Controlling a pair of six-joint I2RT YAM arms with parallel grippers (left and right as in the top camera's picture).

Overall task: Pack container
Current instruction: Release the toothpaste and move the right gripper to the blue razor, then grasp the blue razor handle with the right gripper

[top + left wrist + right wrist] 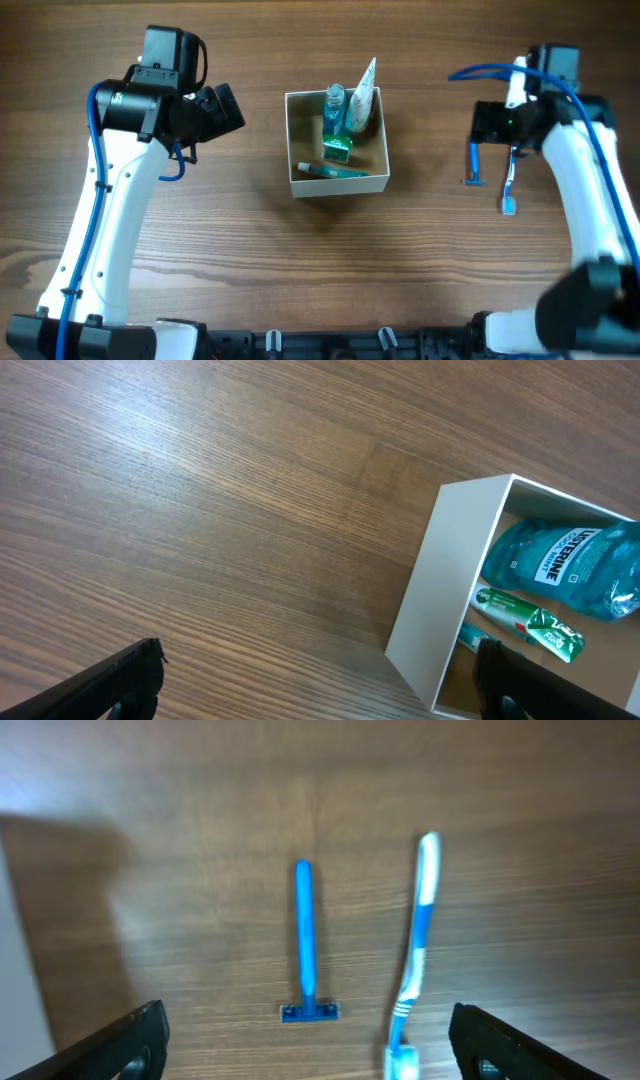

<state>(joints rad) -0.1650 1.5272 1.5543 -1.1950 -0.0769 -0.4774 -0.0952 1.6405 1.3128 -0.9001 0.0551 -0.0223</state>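
The container [338, 186] is seen mid-desk toward the far edge, while the left gripper [318, 662] and right gripper [308, 1020] are held spread, the latter over a razor [304, 935] and toothbrush [418, 932].

The brown wooden tabletop [250, 260] shows long, fine grain and a low satin sheen, paler where the light catches it. The small square cardboard box [340, 186] has smooth, matt cream-white outer walls and plain tan paperboard inside. In it, the blue translucent plastic mouthwash bottle [560, 565] looks glossy, with a shiny printed label. The small green-and-white carton [337, 148] is printed card. The slim blue plastic razor [305, 935] and the blue-and-white plastic toothbrush [418, 935] look smooth and slightly shiny. The white arm shells [110, 230] are smooth, hard and faintly glossy.
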